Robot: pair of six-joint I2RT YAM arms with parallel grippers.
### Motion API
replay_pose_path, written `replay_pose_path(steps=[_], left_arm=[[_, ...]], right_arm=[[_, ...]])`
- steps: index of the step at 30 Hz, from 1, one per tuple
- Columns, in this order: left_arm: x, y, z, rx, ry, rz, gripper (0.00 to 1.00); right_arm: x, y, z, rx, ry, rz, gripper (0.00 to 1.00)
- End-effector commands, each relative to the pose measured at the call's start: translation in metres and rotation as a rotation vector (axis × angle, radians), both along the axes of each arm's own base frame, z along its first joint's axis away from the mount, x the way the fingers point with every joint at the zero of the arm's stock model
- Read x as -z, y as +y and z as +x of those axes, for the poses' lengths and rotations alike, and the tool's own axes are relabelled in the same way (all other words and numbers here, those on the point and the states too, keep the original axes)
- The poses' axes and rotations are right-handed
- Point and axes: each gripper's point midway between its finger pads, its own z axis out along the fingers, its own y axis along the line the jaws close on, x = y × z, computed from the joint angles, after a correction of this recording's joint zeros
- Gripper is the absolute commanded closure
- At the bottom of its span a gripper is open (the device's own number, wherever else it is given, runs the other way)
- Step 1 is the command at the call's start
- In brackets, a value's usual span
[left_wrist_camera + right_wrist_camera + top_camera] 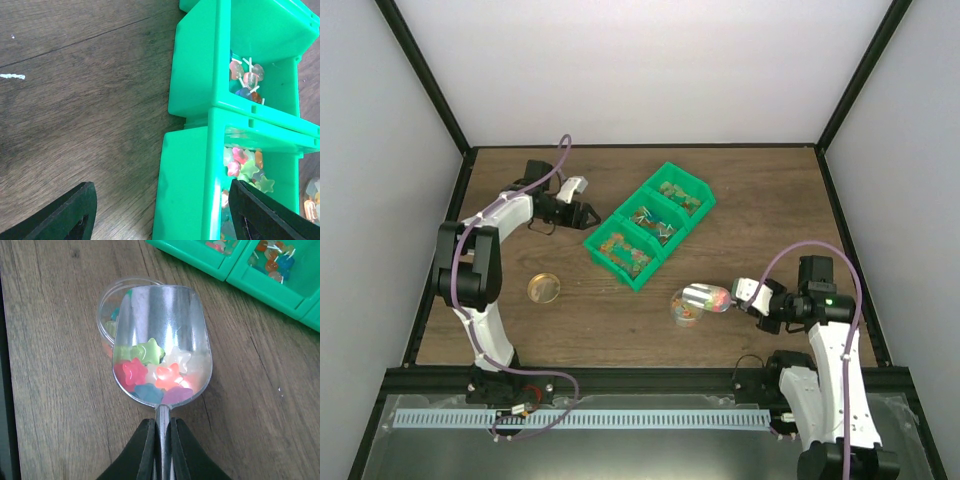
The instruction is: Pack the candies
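My right gripper (161,427) is shut on the handle of a metal scoop (162,325). Several star-shaped candies (155,372) in red, orange, green, blue and white lie at the back of its bowl. The scoop's front lip hangs over a small clear round cup (111,305) with a few candies inside. From above, the scoop (705,296) and cup (682,312) sit right of centre near the front. My left gripper (161,200) is open just left of the green bin row (190,165).
The green bins (650,222) lie diagonally at mid-table, three compartments with different sweets. A round gold lid (544,288) lies flat on the wood left of centre. Black frame rails border the table on all sides.
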Motion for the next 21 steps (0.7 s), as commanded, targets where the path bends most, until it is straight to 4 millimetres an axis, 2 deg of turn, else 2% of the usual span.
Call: replay_pose_path(steps=[1,13,21], left_arm=[[-0.015,-0.005,0.000,0.012,-0.041,-0.031,0.25],[-0.011,-0.006,0.000,0.014,-0.038,-0.034,0.26],[-0.010,-0.006,0.002,0.010,-0.038,-0.039,0.26]], right_arm=[[-0.016,-0.005,-0.003,-0.030,-0.049,-0.060,0.99],[-0.031,-0.007,0.000,-0.071,0.009,-0.079,0.99],[-0.028,-0.013,0.003,-0.095,0.046,-0.122,0.99]])
